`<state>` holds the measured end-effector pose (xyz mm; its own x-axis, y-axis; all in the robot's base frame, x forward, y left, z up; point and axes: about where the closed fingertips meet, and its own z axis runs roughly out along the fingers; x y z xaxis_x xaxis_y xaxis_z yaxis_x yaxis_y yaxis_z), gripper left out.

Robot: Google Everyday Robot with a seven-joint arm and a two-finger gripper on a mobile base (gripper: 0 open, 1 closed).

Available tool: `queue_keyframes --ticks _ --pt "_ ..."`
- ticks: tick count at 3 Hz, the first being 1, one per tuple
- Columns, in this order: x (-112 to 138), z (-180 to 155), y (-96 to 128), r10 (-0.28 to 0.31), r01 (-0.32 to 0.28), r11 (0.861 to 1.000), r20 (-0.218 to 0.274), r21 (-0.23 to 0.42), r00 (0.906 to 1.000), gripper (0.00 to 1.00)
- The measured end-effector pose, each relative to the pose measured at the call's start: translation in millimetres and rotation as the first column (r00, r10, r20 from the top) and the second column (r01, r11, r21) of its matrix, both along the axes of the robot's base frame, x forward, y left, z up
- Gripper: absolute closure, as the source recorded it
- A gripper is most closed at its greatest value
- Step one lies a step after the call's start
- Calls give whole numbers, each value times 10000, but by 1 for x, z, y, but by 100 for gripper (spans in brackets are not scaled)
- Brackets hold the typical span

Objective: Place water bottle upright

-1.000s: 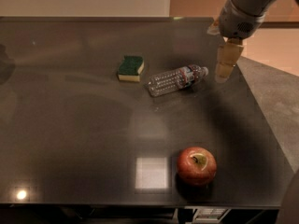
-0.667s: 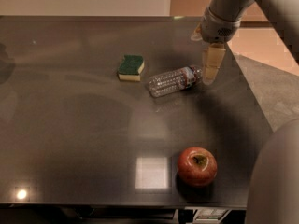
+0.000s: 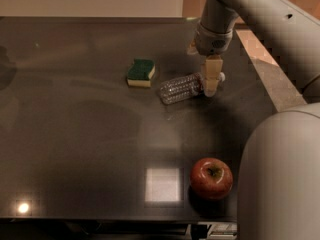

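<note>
Lying on its side on the dark, glossy table (image 3: 75, 134), the water bottle (image 3: 180, 88) sits in the far right part of the surface, its clear ribbed body pointing toward the near left and its white cap end pointing toward the far right. The gripper (image 3: 211, 84) hangs down from above at that cap end, its tan tip crossing in front of the bottle's neck so that the label band is mostly hidden behind it; a bit of white cap shows just to the right of it. The gripper has not closed on the neck; it is still wide open. The grey arm (image 3: 240, 9) comes in from the upper right corner and bends down to a round wrist directly over the bottle. Just beside the bottle, to its left and a little farther back, lies a sponge (image 3: 140, 72) with a green top and a yellow underside, apart from the bottle. A red apple (image 3: 211, 178) stands well apart from both, near the front edge on the right, stem hollow facing up. Next to the apple on its left is a pale square reflection (image 3: 162, 184) in the tabletop. A large grey rounded part of the robot's body (image 3: 280, 179) fills the lower right corner — it covers the table's right edge there.
</note>
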<state>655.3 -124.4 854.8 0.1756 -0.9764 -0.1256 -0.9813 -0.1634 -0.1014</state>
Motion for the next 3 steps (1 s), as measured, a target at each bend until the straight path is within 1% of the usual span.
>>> queue_keyframes --ticks 1,3 --pt "0 -7 1 299 -302 9989 -102 -362 9995 17" --pt "-2 -6 0 751 -755 9941 -79 -784 9971 64"
